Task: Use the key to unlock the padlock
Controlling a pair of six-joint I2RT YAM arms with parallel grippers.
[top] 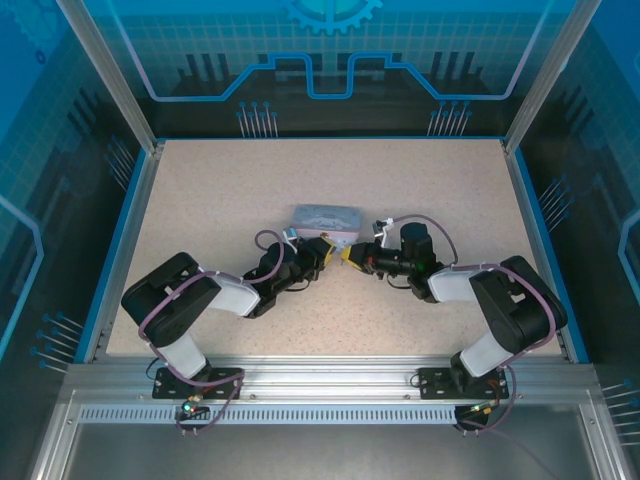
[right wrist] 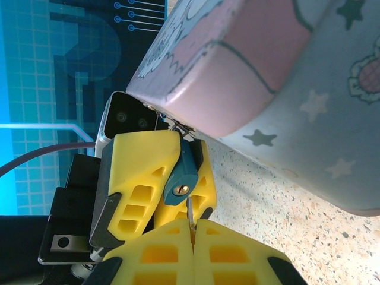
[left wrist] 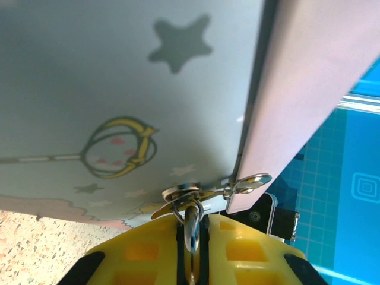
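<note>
Teal padlock (right wrist: pixel 180 178), hung at the tin (right wrist: pixel 285 89)'s hasp (left wrist: pixel 249 183), is clamped by the left gripper (left wrist: pixel 191 228); thin key (right wrist: pixel 190 214), just off that hasp, is pinched by the right gripper (right wrist: pixel 193 230).

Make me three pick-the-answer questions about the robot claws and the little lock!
1. Where is the small teal-blue metal padlock?
A) lying on the table
B) held in the left claw, beside the pastel star-printed tin box
C) on top of the tin

2. What colour are the claw fingers?
A) yellow
B) red
C) green

3. What is the right claw doing?
A) standing wide open
B) gripping the tin
C) shut on the thin dark key

Answers: B, yellow fingers pinch it by the tin; A, all are yellow; C, the key sticks out between its closed fingers.
</note>
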